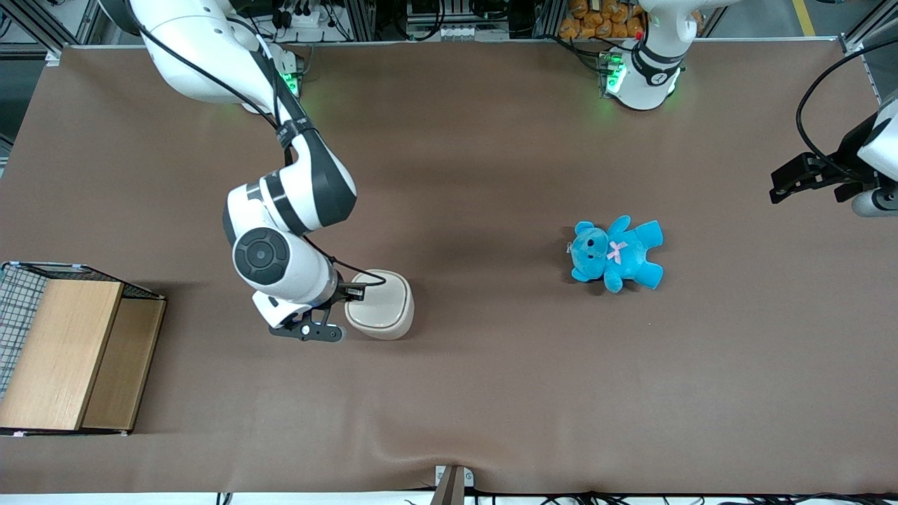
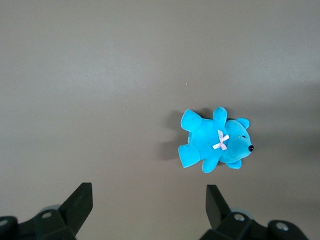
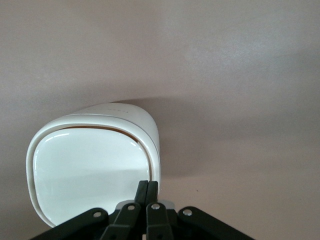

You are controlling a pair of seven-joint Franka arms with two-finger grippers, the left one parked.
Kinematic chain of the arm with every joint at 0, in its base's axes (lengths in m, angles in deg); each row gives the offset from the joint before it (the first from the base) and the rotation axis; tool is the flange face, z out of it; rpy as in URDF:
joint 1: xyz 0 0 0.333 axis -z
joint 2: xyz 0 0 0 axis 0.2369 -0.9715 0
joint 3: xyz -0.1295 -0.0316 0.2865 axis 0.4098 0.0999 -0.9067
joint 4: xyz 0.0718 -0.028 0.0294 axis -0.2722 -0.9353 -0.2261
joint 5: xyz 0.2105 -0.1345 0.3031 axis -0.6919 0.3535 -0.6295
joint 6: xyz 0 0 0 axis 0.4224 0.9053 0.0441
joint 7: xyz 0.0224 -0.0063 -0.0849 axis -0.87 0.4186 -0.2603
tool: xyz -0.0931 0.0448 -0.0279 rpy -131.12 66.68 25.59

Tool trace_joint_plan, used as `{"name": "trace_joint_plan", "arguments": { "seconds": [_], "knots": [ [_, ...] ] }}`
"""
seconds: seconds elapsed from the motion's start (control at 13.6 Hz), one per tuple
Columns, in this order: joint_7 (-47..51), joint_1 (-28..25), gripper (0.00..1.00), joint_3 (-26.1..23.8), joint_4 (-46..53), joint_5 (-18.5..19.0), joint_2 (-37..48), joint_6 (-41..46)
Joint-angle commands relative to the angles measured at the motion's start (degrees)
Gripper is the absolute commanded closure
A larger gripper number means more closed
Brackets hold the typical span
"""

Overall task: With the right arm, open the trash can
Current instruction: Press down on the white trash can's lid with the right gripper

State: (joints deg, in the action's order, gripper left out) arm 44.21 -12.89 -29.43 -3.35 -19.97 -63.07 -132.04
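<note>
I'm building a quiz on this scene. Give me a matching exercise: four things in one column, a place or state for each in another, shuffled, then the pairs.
1. trash can
2. teddy bear
3. wooden box
4. gripper

A. lying toward the parked arm's end
B. fingers shut, at the lid's edge
C. at the table edge, working arm's end
D. lid tilted slightly, tan gap showing

Pairs: 1-D, 2-A, 3-C, 4-B

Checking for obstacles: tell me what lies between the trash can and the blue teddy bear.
Nothing: the front view shows only bare brown tabletop between the trash can and the teddy bear. The shut tool sits at the can's lid.
</note>
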Motion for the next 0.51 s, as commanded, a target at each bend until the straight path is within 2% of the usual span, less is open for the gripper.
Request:
{"name": "trace_joint_plan", "arguments": {
  "seconds": [0.0,0.44],
  "knots": [
    [0.9,-0.3,1.00,0.4,1.8,-1.9,-1.3,0.8],
    [1.2,-1.3,1.00,0.5,1.7,-3.9,-3.0,0.7]
  ]
}}
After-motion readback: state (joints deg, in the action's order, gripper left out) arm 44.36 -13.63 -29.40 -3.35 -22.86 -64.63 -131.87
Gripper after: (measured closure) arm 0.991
